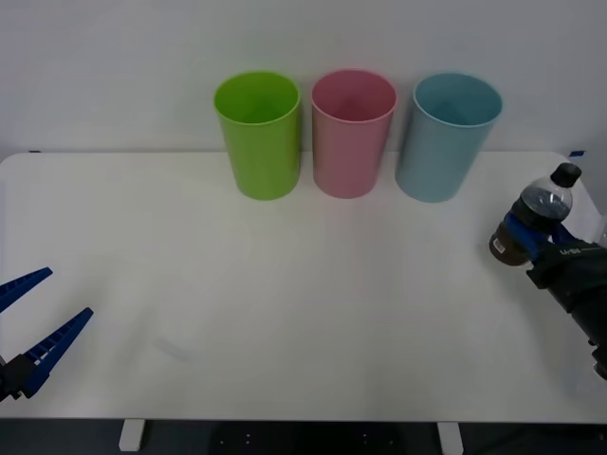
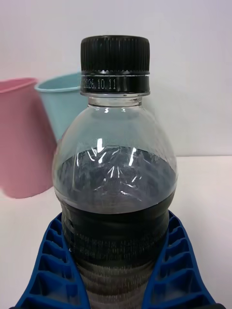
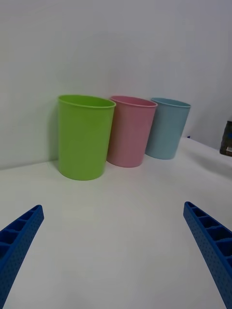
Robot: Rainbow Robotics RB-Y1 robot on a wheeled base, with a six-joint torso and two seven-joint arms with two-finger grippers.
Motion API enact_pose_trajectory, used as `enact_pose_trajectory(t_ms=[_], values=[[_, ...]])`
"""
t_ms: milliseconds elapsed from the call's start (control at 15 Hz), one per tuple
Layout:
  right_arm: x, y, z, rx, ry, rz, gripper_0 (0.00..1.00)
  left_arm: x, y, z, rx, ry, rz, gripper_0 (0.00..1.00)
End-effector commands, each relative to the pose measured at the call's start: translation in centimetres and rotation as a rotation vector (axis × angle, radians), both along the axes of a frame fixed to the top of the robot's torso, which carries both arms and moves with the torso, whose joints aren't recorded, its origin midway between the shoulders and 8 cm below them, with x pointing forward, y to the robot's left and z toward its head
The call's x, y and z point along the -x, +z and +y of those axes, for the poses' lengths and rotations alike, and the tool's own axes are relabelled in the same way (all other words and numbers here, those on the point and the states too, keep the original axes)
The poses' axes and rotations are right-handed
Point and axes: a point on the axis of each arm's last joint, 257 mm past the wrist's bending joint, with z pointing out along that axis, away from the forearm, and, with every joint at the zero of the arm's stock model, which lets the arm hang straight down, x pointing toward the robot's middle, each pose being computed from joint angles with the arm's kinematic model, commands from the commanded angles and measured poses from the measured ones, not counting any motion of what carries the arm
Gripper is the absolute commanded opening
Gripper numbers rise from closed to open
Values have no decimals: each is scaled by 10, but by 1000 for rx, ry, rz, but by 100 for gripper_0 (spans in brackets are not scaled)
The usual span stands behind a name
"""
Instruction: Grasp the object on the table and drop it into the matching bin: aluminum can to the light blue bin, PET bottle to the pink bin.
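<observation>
A row of white digits, read as "026.10.11", is printed on the black ring under the cap [image 2: 115, 53] of the bottle [image 2: 115, 193]. The label's small print cannot be read.

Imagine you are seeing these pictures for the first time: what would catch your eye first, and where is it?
Three bright bins stand in a row at the back of the white table: the green bin on the left, the pink bin in the middle, the light blue bin on the right. At the table's right edge, the right gripper is shut on the PET bottle of dark liquid, upright. The left gripper waits open at the near left.
</observation>
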Motion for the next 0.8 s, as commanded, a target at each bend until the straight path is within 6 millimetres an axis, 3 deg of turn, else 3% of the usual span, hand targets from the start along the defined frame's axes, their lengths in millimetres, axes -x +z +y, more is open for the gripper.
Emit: enact_pose_trajectory(t_ms=[67, 333, 800], values=[[14, 13, 18, -34, 50, -6, 0, 0, 0, 0, 0, 0, 0, 100], [23, 35, 41, -79, 126, -18, 0, 0, 0, 0, 0, 0, 0, 100], [18, 102, 82, -136, 283, -79, 0, 0, 0, 0, 0, 0, 0, 100]])
